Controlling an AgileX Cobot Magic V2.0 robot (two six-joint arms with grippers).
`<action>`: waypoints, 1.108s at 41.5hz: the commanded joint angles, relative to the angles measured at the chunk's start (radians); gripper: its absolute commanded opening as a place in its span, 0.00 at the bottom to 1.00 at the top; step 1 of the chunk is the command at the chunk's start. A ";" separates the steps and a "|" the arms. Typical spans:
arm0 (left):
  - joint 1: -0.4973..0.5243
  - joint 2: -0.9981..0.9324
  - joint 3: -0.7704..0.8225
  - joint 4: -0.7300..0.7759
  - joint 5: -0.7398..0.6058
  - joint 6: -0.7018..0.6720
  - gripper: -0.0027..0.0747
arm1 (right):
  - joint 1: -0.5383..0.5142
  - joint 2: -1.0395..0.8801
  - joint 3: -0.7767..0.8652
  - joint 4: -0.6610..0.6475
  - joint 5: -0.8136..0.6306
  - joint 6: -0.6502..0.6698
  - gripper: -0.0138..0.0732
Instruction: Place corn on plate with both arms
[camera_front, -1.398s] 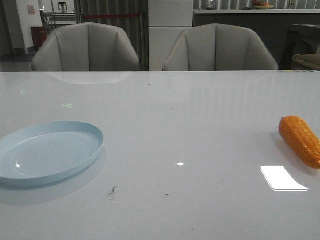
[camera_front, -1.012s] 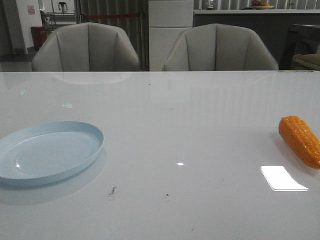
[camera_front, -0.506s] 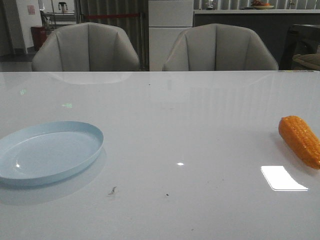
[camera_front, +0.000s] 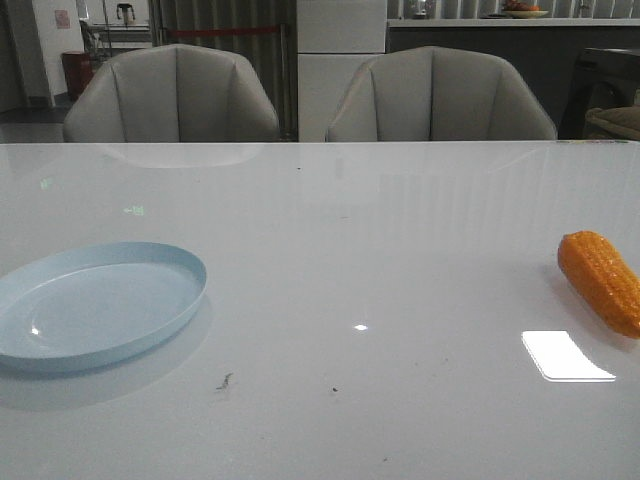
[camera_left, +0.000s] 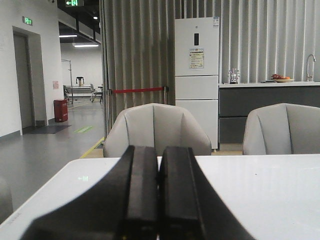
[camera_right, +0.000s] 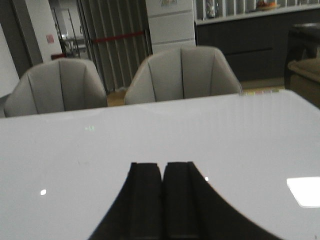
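The orange corn (camera_front: 601, 281) lies on the white table at the right edge of the front view, partly cut off by the frame. The pale blue plate (camera_front: 95, 305) sits at the table's left, with nothing on it. Neither arm shows in the front view. In the left wrist view my left gripper (camera_left: 158, 150) is shut with nothing between its fingers, held level above the table. In the right wrist view my right gripper (camera_right: 162, 166) is shut with nothing in it, over bare table. Corn and plate do not show in either wrist view.
Two grey armchairs (camera_front: 172, 95) (camera_front: 440, 96) stand behind the table's far edge. A bright window reflection (camera_front: 565, 356) lies on the table just in front of the corn. A white fridge (camera_left: 196, 75) and a dark counter stand in the room behind.
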 joint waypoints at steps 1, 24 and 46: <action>-0.006 -0.010 -0.090 0.058 -0.056 -0.006 0.16 | -0.005 -0.002 -0.135 -0.008 -0.063 -0.001 0.22; -0.006 0.347 -0.508 0.102 -0.003 -0.006 0.16 | -0.005 0.311 -0.547 -0.095 0.057 -0.002 0.22; -0.006 0.714 -0.527 0.102 0.080 -0.006 0.16 | -0.004 0.746 -0.560 -0.095 0.078 -0.037 0.22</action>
